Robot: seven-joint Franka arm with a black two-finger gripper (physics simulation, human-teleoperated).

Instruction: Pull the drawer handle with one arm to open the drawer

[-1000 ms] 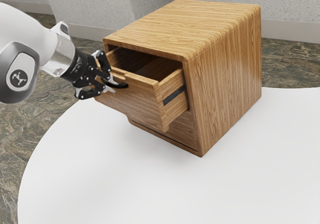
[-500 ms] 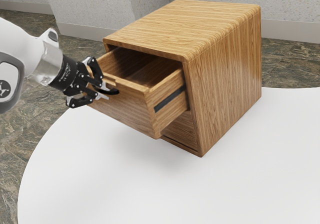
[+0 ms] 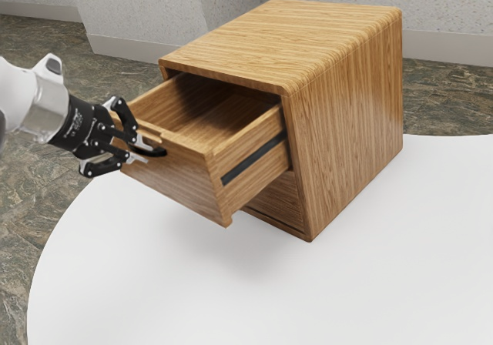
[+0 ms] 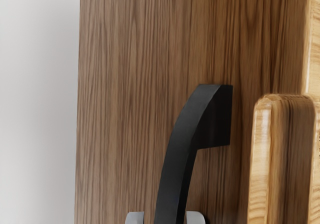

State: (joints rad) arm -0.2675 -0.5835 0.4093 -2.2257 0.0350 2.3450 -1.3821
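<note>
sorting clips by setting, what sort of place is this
Looks like a bare simulated indoor room, probably a test set-up: a wooden cabinet with its drawer pulled out sits on a white table, over a mottled stone-like floor, with plain grey walls behind.

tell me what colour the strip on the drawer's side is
Black. The strip runs along the wooden drawer; best seen in the exterior view.

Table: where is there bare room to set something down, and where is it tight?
Free: the wide white table in front of the cabinet and below the open drawer, and the stretch on the exterior view's right of the cabinet. The drawer's inside looks bare too. Tight: at the drawer front, where the gripper is.
</note>
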